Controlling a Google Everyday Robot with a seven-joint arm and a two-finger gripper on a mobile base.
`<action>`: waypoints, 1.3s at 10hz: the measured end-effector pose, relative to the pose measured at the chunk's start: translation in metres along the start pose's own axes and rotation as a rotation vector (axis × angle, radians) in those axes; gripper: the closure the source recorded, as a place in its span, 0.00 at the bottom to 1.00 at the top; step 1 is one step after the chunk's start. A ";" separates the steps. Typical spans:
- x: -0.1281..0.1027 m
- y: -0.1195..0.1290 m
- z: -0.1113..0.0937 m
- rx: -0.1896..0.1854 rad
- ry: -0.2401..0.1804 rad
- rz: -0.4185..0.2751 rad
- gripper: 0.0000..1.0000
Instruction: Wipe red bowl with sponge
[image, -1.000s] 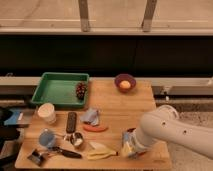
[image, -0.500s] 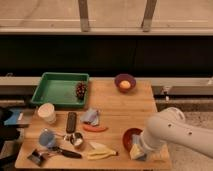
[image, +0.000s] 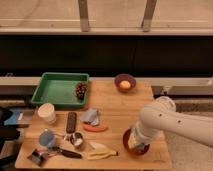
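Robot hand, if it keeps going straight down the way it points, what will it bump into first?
Probably the red bowl. The hand points down into it at the table's front right, shut. Whether it already touches the bowl is hidden by the arm.

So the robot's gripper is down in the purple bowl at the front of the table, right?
Not quite. The camera view shows the gripper down in the red bowl at the front of the table. The purple bowl sits at the back, away from the arm.

The arm (image: 165, 120) hides the claw and most of the red bowl (image: 127, 140).
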 end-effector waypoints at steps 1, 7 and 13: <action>-0.006 0.010 -0.001 -0.007 -0.004 -0.026 1.00; 0.035 0.049 -0.004 -0.070 0.004 -0.105 1.00; 0.032 -0.024 0.001 -0.036 0.009 0.085 1.00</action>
